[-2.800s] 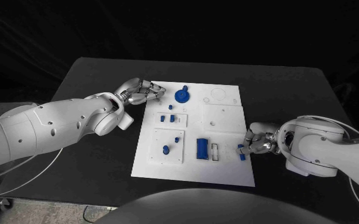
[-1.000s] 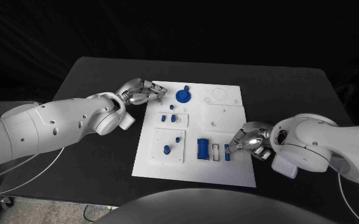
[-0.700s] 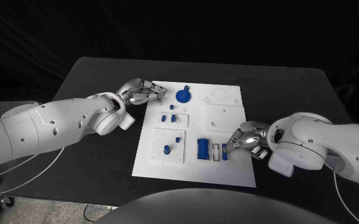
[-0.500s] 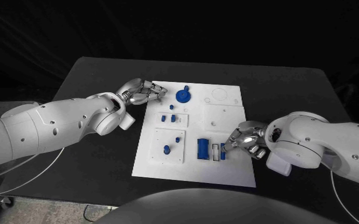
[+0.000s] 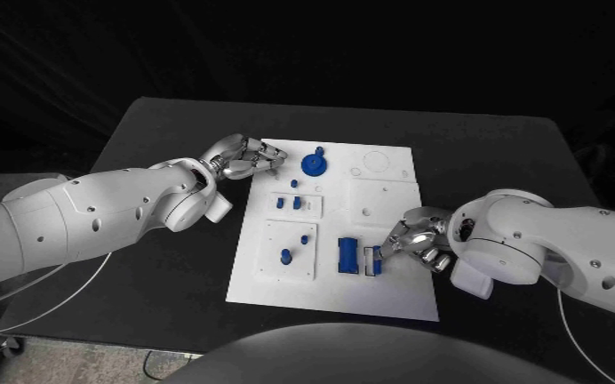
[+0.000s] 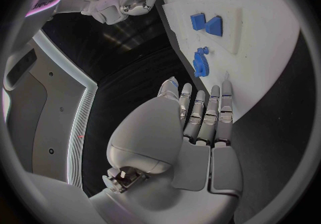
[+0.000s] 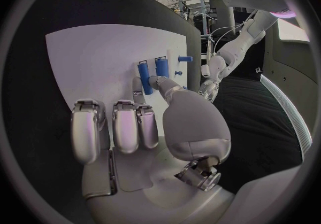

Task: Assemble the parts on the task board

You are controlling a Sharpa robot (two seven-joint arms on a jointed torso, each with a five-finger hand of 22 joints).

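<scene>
In the head view the right hand [image 5: 417, 242] pinches a small blue part [image 5: 377, 262] over the near right of the task board [image 5: 385, 295], just right of a larger blue block [image 5: 346, 255], while the left hand [image 5: 241, 158] rests at the board's far left corner beside the blue gear [image 5: 312, 165]. The left wrist view shows the left hand's fingers [image 6: 204, 114] straight and slightly apart, holding nothing, their tips at the board's edge. The right wrist view shows the right hand's thumb and a finger closed on the slim blue part [image 7: 143, 69] at the board.

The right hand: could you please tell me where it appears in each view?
Head view: right hand at the board's right edge, holding a small blue piece.
Left wrist view: right hand beyond the board's far end.
Right wrist view: palm and fingers over the board.
Shared landmark: the white board.
</scene>
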